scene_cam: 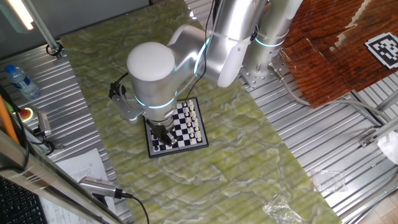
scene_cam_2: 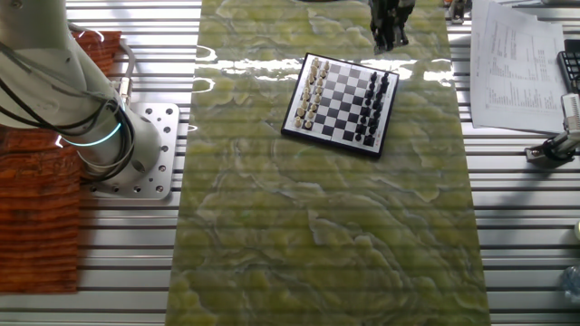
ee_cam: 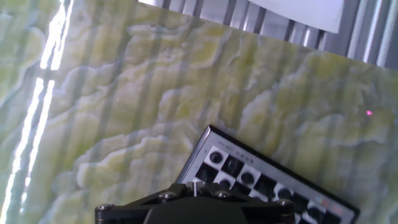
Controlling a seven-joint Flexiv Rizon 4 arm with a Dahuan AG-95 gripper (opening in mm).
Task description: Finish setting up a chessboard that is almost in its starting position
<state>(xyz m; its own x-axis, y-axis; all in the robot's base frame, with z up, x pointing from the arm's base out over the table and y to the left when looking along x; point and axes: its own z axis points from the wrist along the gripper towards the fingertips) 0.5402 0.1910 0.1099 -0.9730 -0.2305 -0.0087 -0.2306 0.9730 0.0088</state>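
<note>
Nearly set, by the look of it: the chessboard [scene_cam_2: 341, 100] lies on the green marbled counter [scene_cam_2: 326, 235], white pieces lined along one edge and black along the other, the middle squares bare. Which piece is out of place is too small to make out, so what remains is hard to judge. The pincer [scene_cam_2: 391, 34] hangs over the black side of the board; it is pressed nearly together, but whether it holds a piece, I cannot tell
</note>
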